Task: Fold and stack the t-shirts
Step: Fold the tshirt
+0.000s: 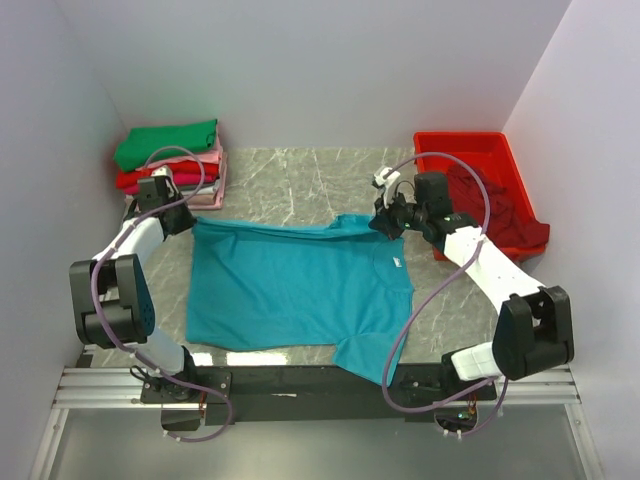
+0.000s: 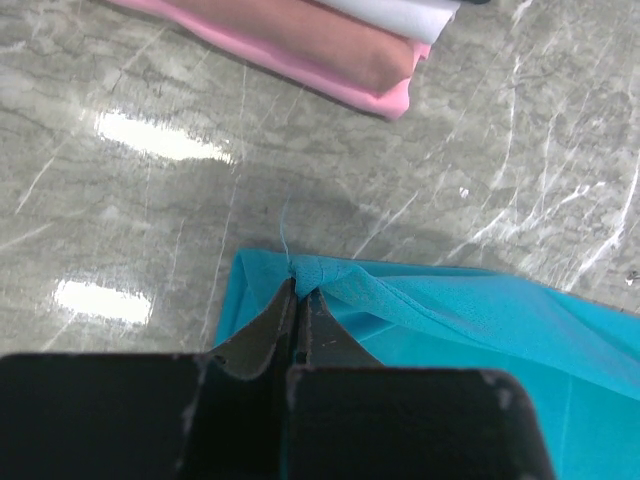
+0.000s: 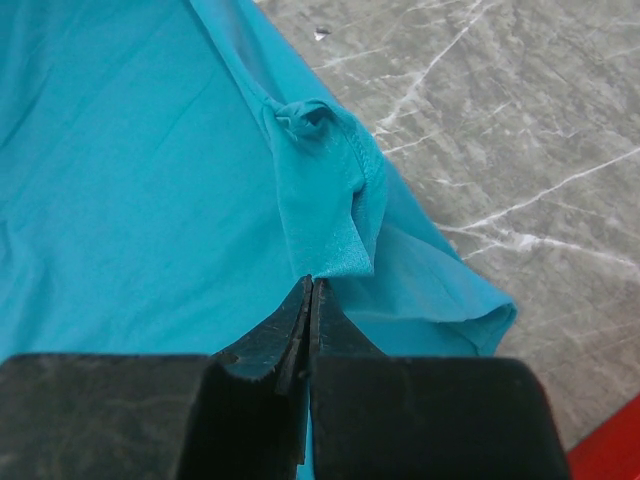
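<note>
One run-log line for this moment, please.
teal-blue t-shirt: spread out | left tool: shut on its far-left corner | right tool: shut on its far-right edge | folded stack: far left

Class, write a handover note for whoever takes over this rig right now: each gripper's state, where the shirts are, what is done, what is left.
Left gripper: shut on a far left corner of the teal shirt.
Right gripper: shut on its far right edge.
Teal shirt lies spread on the table, not yet folded.
Done: folded stack at far left, green shirt on top.
Left: fold and stack the teal shirt, then the dark shirt in the red tray.
</note>
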### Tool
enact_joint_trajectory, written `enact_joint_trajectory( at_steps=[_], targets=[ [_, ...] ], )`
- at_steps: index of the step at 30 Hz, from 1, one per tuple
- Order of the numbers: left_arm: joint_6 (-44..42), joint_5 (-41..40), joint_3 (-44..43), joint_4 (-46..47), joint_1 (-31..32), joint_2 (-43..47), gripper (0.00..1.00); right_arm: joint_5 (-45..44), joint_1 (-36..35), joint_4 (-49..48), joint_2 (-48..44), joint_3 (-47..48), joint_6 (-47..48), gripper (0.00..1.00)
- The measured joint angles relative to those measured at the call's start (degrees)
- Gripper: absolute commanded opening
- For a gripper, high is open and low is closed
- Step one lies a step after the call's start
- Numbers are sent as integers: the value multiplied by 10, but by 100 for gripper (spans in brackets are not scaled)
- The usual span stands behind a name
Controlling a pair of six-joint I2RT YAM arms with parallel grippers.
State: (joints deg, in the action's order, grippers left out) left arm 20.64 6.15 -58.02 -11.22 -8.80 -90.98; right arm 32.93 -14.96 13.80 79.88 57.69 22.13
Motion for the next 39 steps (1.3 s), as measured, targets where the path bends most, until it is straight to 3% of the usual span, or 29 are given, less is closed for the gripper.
enact_joint_trajectory(
  at_steps=[35, 39],
  targets=[
    [0, -4, 24, -108, 0, 12, 1, 24, -9, 40, -39, -38, 33, 0],
    [0, -4, 25, -110, 0, 15, 6, 24, -9, 41, -39, -38, 34, 0]
  ],
)
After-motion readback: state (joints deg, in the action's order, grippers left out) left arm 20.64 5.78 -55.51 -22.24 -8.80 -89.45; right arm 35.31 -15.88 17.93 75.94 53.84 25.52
